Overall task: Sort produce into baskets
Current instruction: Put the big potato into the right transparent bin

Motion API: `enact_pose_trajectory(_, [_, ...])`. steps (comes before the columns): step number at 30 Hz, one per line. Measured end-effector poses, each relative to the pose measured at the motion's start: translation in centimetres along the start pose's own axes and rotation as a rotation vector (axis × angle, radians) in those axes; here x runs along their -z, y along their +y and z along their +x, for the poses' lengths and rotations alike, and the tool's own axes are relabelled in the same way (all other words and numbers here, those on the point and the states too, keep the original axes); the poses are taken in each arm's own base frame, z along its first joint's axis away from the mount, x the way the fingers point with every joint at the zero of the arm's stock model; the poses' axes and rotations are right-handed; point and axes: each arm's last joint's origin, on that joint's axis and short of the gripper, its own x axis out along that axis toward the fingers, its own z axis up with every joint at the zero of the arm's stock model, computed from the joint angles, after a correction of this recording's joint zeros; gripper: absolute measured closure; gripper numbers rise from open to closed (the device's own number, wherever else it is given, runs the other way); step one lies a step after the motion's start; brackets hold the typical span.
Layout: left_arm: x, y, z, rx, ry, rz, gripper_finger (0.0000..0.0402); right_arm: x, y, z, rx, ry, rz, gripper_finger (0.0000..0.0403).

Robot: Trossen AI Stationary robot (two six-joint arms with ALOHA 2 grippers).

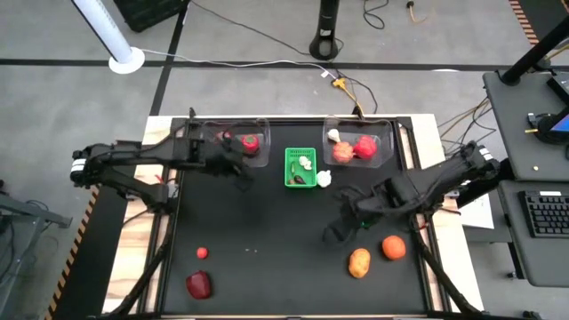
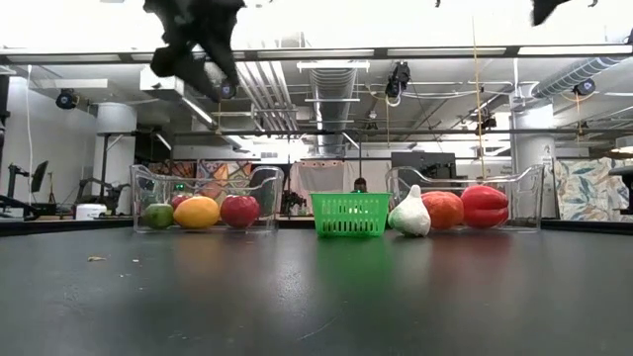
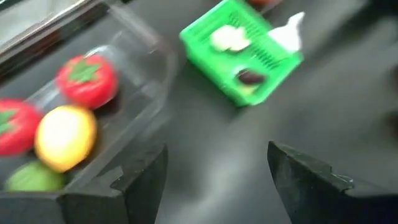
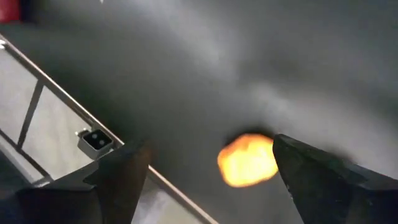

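Observation:
My left gripper hangs open and empty above the table, beside the near side of the left clear bin. That bin holds red tomatoes, a yellow lemon and a green fruit. My right gripper is open and empty above the table's right half. A yellow-orange potato-like piece lies below it. The green basket holds a white piece and a dark piece. The right clear bin holds red and orange pieces.
A white garlic lies on the table right of the green basket. An orange lies near the right edge. A small red piece and a larger red one lie near the front left. The table's middle is bare.

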Motion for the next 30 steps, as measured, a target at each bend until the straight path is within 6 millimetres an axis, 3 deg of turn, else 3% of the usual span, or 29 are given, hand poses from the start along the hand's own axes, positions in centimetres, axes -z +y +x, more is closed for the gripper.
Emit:
enact_pose_trajectory(7, [0.2,-2.3,-0.6,0.081,-0.12,-0.014,0.0145,4.5,-0.2,2.7,0.102,0.058,0.184,0.0057])
enact_pose_trajectory(16, [0.2,-2.4,-0.6,0.074,-0.131,-0.011,0.0145,9.8,-1.1,5.3,0.12,0.053,0.42,0.0048])
enact_pose_trajectory(30, [0.1,-2.4,-0.6,0.073,-0.138,0.011,0.0145,10.8,-1.2,10.1,0.2,0.015,0.483,0.0048])
